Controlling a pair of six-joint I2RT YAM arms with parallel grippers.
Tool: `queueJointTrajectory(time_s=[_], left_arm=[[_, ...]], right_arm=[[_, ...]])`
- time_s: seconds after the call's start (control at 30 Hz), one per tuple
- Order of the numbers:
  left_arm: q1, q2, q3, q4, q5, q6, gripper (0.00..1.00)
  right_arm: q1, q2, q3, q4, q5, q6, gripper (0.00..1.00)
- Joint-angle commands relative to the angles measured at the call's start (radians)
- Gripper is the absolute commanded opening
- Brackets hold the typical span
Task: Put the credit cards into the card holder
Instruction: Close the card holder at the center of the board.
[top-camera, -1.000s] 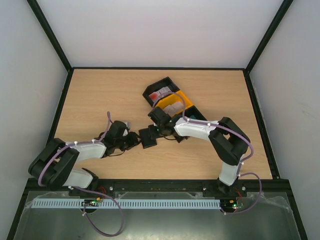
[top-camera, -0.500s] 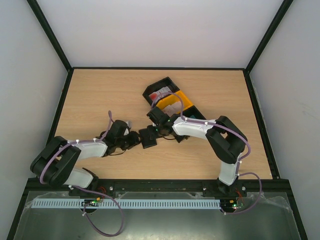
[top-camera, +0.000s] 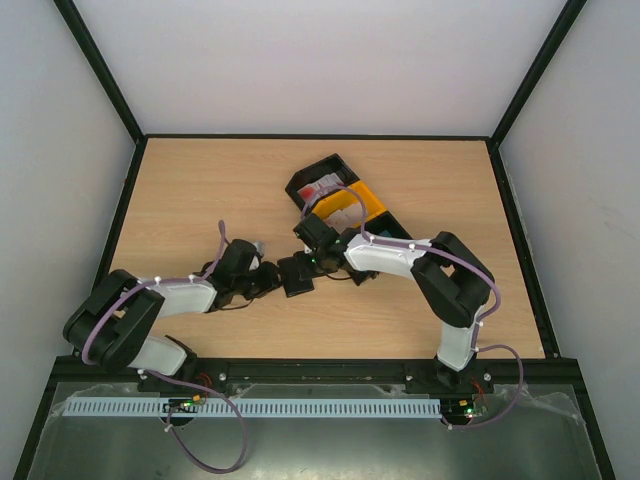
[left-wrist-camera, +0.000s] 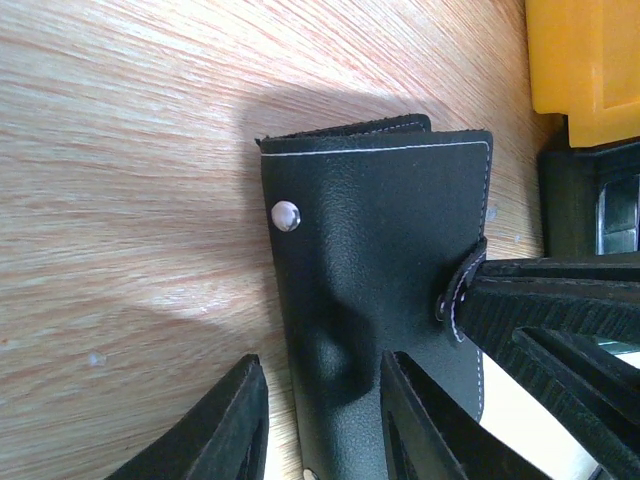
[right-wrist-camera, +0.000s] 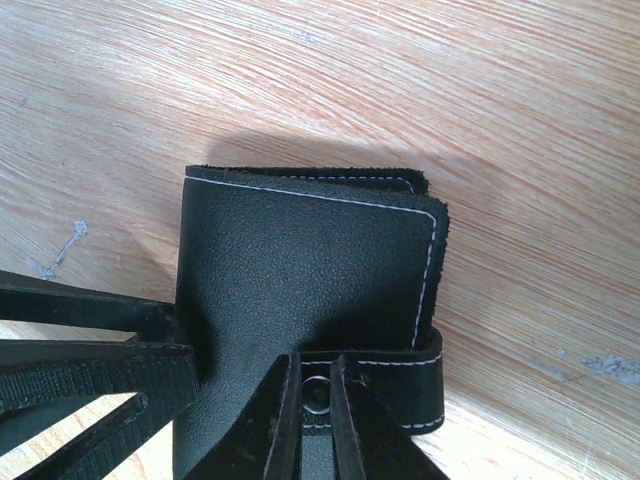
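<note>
Black card holder (top-camera: 297, 273) lies folded on the surface (top-camera: 200, 200) between the two tools; right tool (right-wrist-camera: 315, 375) is closing on its snap strap (right-wrist-camera: 400, 385), left tool (left-wrist-camera: 322, 360) has fingers apart astride a neighbouring edge, whether gripping it I cannot tell.

Left claw (top-camera: 274, 279) shifted right, nearer the card holder (top-camera: 297, 273)
</note>
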Motion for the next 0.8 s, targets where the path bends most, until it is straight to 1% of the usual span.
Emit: queueJointTrajectory(time_s=[0.0, 0.37, 0.77], left_arm=[[-0.010, 0.027, 0.001, -0.050, -0.024, 0.010, 0.34], [-0.011, 0.034, 0.002, -0.051, -0.027, 0.008, 0.34], [-0.011, 0.048, 0.008, -0.052, -0.032, 0.010, 0.33]], right_arm=[[0.009, 0.024, -0.016, -0.030, 0.008, -0.012, 0.09], [0.034, 0.054, -0.043, -0.048, 0.027, -0.016, 0.05], [0.082, 0.086, -0.134, -0.043, 0.105, 0.005, 0.02]])
